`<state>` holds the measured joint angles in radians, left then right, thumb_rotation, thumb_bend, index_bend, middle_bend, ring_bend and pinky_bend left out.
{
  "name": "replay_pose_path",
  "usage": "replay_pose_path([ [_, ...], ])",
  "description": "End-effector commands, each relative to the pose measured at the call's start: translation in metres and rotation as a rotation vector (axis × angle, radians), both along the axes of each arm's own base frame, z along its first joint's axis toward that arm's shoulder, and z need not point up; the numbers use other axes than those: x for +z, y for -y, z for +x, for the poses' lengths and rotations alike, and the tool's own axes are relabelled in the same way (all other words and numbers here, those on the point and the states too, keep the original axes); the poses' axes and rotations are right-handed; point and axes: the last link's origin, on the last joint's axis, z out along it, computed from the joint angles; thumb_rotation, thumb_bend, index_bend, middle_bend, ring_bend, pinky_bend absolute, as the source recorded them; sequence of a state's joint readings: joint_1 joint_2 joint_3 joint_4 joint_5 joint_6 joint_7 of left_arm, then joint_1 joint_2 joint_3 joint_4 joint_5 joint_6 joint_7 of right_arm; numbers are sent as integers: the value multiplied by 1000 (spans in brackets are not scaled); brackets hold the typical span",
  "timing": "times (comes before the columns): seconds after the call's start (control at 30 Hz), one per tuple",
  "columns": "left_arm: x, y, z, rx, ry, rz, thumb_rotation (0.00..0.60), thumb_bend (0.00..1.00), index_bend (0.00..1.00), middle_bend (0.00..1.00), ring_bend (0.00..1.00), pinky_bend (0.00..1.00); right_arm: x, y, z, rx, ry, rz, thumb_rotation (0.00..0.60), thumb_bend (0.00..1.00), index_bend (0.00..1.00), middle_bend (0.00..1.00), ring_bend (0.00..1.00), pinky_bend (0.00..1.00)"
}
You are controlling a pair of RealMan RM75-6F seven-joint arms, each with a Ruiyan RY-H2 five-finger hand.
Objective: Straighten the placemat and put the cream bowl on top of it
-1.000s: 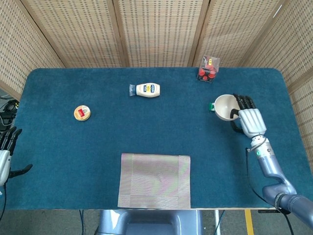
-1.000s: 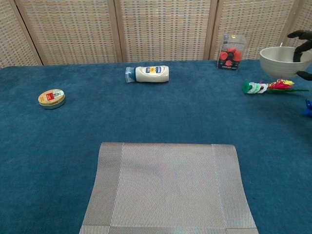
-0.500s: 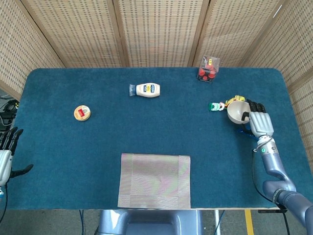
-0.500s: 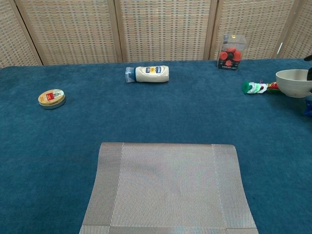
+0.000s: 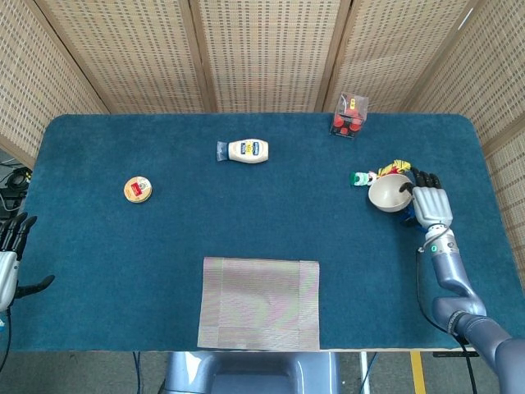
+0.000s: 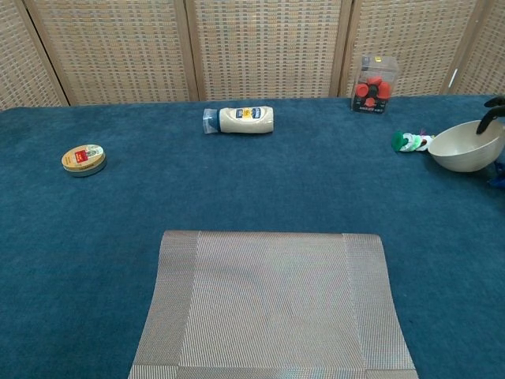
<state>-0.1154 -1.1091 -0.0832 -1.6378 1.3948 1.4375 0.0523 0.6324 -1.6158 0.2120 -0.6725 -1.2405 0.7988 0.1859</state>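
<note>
Head view is showing the right hand whole and the left cut off by the picture's edge, while the chest view is catching only dark fingertips of the right hand [image 5: 429,205] hooking over the rim of the cream bowl [image 5: 389,193], letting go of it, tilted. Left hand [image 5: 8,267] is hanging released off the table edge. Well left of the right hand, the placemat [image 5: 259,303] is lying flat, grey, woven.

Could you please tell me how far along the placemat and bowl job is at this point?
Done, by the look of it: the grey woven placemat lies square to the table's near edge. In hand: the right hand is letting go of the cream bowl, tilted, at the table's right side. Left: carrying the bowl over and setting it on the placemat. The left hand hangs idle off the table's left edge.
</note>
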Motion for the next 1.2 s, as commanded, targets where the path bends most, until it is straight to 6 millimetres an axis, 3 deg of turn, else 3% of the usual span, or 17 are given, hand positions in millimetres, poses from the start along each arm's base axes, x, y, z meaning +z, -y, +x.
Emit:
replay_pose_path([
  [0.03,0,0,0,0,1,-3,600,0,0,0,0,0,5,-2,3,22,13,-7,600,57,80,0,0,0],
  [0.27,1,0,1,-6,7,-3,600,0,0,0,0,0,30,-19,18,128,39,-26,600,29,56,0,0,0],
  [0.5,1,3,4,-26,11,-10,600,0,0,0,0,0,71,-75,23,218,33,-36,600,2,55,0,0,0],
  [0.7,-11,8,12,-105,9,-80,600,0,0,0,0,0,88,-123,16,258,50,-74,600,0,51,0,0,0],
  [0.9,-35,16,31,-282,11,-191,600,0,2,0,0,0,87,-165,12,291,63,-138,600,0,50,0,0,0],
  [1.2,-90,20,57,-595,48,-436,600,0,148,0,0,0,85,-206,6,286,56,-225,600,0,49,0,0,0],
])
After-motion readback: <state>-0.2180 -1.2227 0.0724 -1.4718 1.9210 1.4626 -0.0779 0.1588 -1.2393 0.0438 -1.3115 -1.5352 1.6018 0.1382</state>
